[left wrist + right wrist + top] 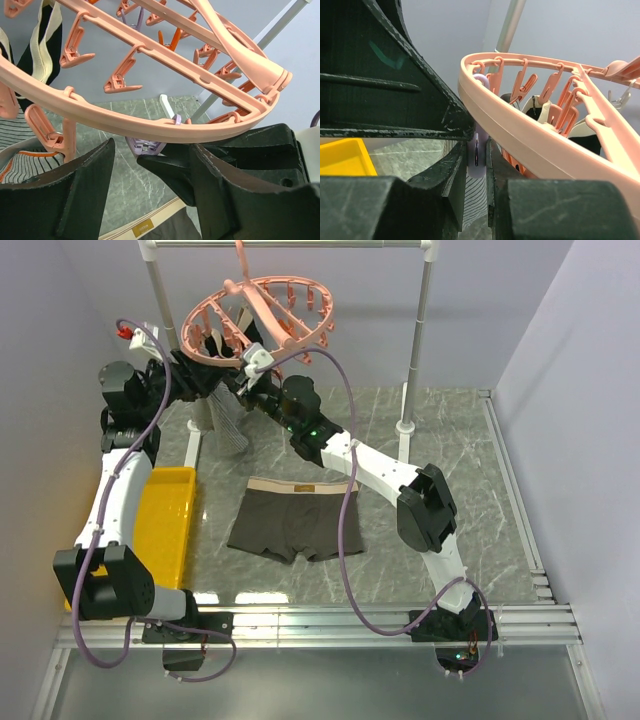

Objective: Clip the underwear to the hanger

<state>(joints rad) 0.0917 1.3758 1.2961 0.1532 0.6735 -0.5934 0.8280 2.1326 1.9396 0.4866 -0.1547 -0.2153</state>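
The underwear [295,525], dark grey-brown with a tan waistband, lies flat on the marble table, held by nothing; its waistband label shows in the left wrist view [141,227]. The pink hanger [300,290] hangs from the white rail and also fills the left wrist view [125,115] and the right wrist view [520,135]. My right gripper [255,365] [476,155] is shut on a lilac clip peg [476,145] under the ring's near rim. My left gripper [222,382] [154,165] is open and empty just below the ring, beside that peg [145,146].
A yellow bin [165,520] stands at the left of the table. A striped grey cloth [230,420] and a black garment with a cream band [47,35] hang from the hanger. The white rail's posts [415,340] stand behind it.
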